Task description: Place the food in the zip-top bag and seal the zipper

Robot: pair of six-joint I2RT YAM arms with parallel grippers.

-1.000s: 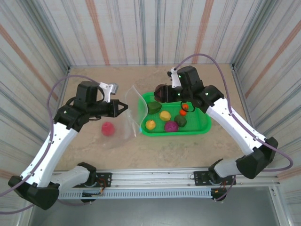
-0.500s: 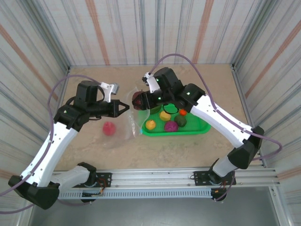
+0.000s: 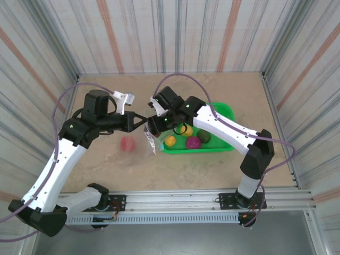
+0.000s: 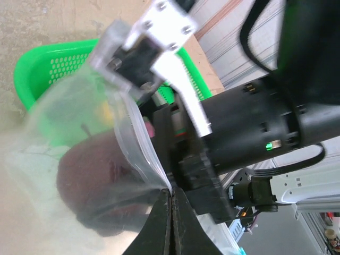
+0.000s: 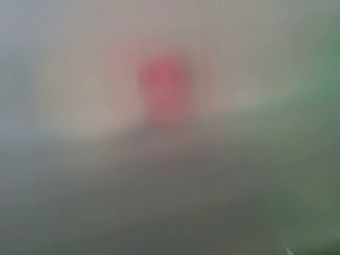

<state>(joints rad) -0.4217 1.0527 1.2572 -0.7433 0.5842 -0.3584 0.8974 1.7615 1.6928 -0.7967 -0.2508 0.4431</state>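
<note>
1. The left gripper (image 3: 142, 120) is clenched on the upper edge of the bag (image 3: 135, 151), just left of the basket (image 3: 226, 111). On its wrist camera the two fingers meet on the film right by the zipper (image 4: 139, 143). I'd say that pinch is there to hold the mouth lifted and facing right, so food can come straight across.
2. The right gripper (image 3: 152, 127) is stretched over from the right, with its tip at the bag's mouth, close against the left one.
3. A maroon fruit (image 4: 101, 186) shows through the film just in front of the right arm's black body, so it looks to be inside the mouth.
4. The right fingers are still gripping that fruit. They show only dimly through the film, and their own camera gives just a blur.
5. A pink-red fruit (image 3: 126, 143) lies inside the bag on the table (image 3: 106, 90), left of the mouth and a little nearer.
6. In the basket sit a yellow piece (image 3: 186, 129), a second yellow piece (image 3: 170, 141), a purple piece (image 3: 192, 142) and a dark green piece (image 3: 205, 136), spread from its left end to its middle.
7. My reading is that the maroon fruit is being delivered and most of the food is not yet bagged. The zipper is open, so sealing is some way off.
8. The thin film is held at one spot only, so it could sag or fold over the opening when the right arm pulls out.
</note>
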